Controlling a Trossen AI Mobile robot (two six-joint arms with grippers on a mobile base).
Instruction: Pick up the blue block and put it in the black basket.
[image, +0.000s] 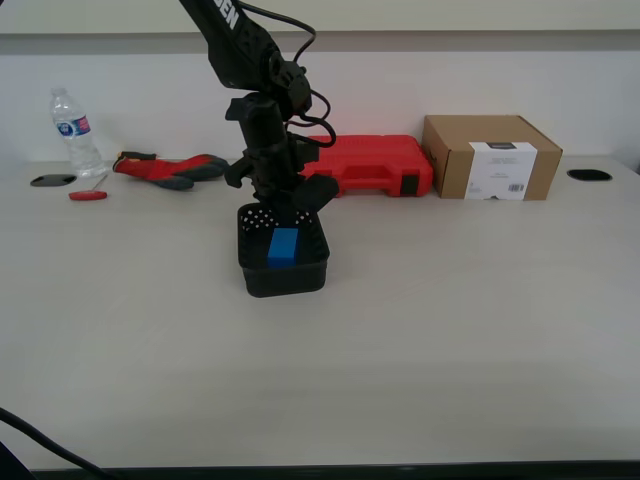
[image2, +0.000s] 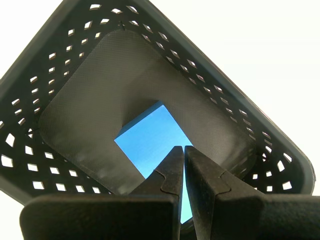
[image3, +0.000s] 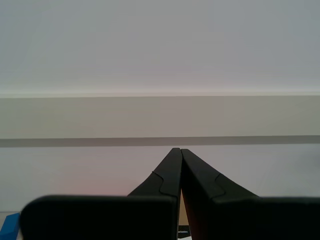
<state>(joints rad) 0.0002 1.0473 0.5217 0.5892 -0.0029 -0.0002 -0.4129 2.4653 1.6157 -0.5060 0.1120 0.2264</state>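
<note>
1. Pale grey worktop (image: 420, 340) runs wall to wall, white wall behind it, and the clutter sits along the back edge.
2. Back row, from the exterior view's left: clear plastic water bottle (image: 74, 132), small red-handled screwdriver (image: 88, 195), red and grey glove (image: 170, 169), red plastic tool case (image: 375, 165), brown cardboard box with a white label (image: 490, 157).
3. Small black square plastic basket with perforated walls (image: 283, 272) stands out in front of the case, well clear of the box.
4. Plain bright blue rectangular block (image: 283, 246) lies flat on the basket floor, inside the walls.
5. My first gripper (image2: 183, 152) hangs right above that block, pointing down into the basket; jaws pressed together at the tips, nothing between them.
6. My second gripper (image3: 180, 152) faces the white wall, jaws closed tip to tip and empty; I can't find it in the exterior view.
</note>
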